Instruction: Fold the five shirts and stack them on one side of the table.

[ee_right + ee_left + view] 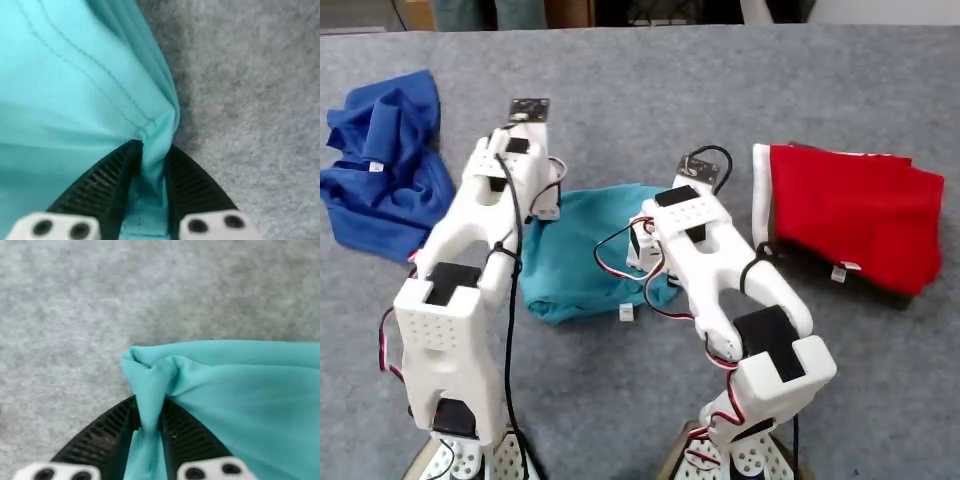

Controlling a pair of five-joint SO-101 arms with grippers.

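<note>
A teal shirt [582,252] lies bunched on the grey table between the two arms. My left gripper [149,426] is shut on a pinched corner of the teal shirt [240,385], close above the table. My right gripper [151,167] is shut on a hemmed edge of the teal shirt [65,85] at its other side. In the high view the left arm [485,215] stands over the shirt's left edge and the right arm [705,245] over its right edge. A crumpled blue shirt [382,160] lies at the far left. A folded red shirt [855,215] tops a stack at the right.
The red shirt rests on a white layer [760,190] and a dark one [820,270] beneath it. Grey felt covers the table [650,90], with open room at the back centre and at the front right. Both arm bases stand at the front edge.
</note>
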